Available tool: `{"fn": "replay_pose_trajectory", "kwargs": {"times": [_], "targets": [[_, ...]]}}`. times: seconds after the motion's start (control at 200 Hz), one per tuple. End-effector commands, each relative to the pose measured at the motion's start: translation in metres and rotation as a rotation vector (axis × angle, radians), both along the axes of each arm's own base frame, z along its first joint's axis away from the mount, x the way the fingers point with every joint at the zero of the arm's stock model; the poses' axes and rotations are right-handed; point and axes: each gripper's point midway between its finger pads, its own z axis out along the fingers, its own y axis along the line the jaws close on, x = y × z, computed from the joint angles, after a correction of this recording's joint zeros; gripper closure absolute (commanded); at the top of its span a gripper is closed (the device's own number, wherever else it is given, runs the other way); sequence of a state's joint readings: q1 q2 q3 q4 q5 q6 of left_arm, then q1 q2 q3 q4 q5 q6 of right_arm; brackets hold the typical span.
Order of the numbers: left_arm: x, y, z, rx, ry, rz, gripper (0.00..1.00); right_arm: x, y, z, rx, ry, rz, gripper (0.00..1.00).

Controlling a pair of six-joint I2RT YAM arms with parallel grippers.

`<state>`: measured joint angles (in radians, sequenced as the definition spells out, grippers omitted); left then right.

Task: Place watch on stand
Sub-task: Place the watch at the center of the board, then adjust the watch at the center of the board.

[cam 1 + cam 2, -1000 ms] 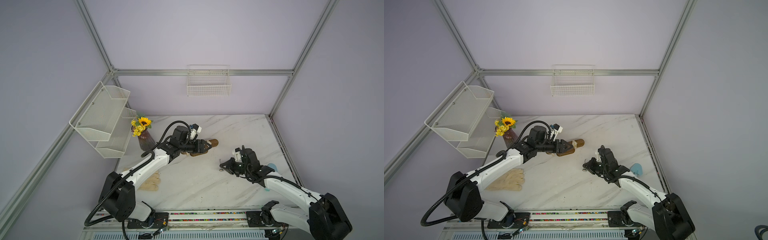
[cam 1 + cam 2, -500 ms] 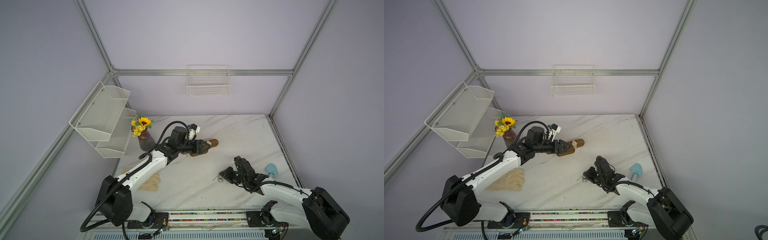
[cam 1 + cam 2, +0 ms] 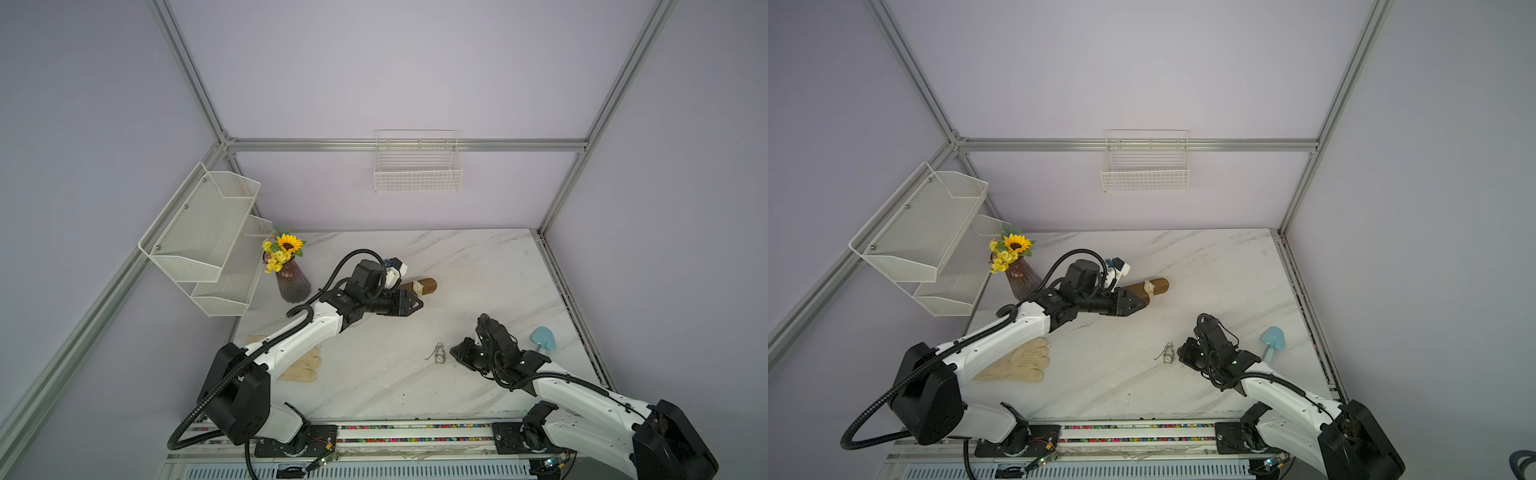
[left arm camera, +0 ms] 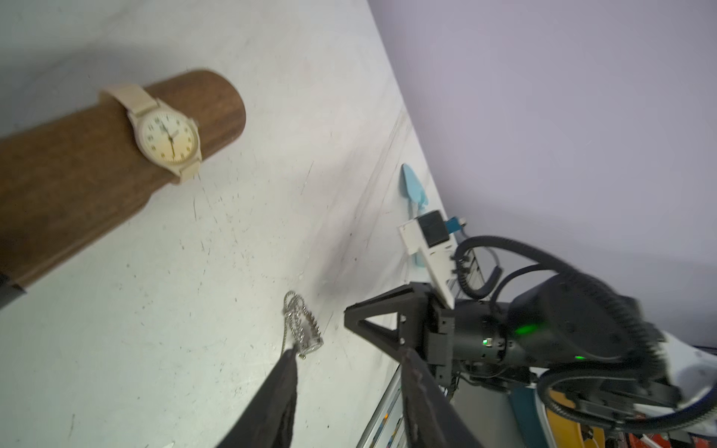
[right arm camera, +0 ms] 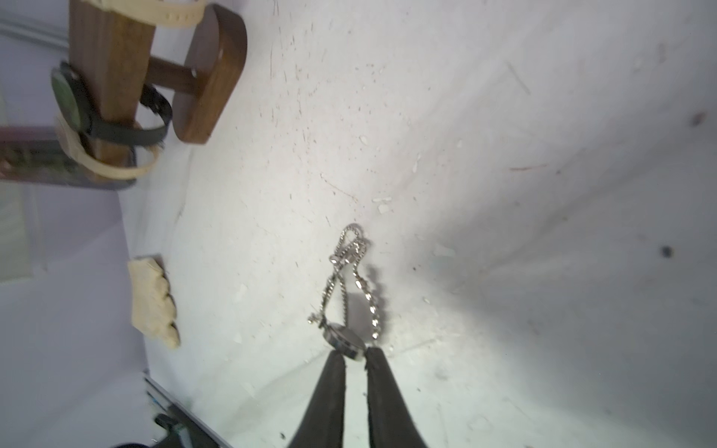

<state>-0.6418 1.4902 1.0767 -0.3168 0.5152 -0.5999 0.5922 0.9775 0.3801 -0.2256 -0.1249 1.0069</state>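
Where it lies, the watch (image 5: 344, 336) is close to the right end effector (image 5: 355, 356).

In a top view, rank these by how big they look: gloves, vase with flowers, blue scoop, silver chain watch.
1-2. vase with flowers and gloves: about alike; the left arm covers part of the gloves, so no ranking.
3. blue scoop.
4. silver chain watch.
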Motion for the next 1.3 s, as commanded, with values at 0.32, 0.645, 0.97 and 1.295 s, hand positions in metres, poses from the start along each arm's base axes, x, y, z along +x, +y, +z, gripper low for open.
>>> {"fn": "replay_pose_trajectory", "kwargs": {"times": [0.32,0.645,0.97,1.295], "targets": [[-0.028,-0.056,-0.070,0.210,0.130,-0.177,0.90,-0.022,0.003,-0.045,-0.032,0.182,-0.011,0.97],[-0.023,-0.092,-0.091,0.228,0.148,-0.224,0.92,-0.026,0.014,-0.050,0.084,0.180,-0.013,1.00],[-0.026,-0.082,-0.134,0.318,0.197,-0.209,0.95,-0.021,0.027,-0.056,0.120,0.184,0.021,1.00],[-0.032,-0.052,-0.146,0.422,0.201,-0.180,0.96,-0.011,0.027,-0.058,0.091,0.165,0.003,1.00]]}}
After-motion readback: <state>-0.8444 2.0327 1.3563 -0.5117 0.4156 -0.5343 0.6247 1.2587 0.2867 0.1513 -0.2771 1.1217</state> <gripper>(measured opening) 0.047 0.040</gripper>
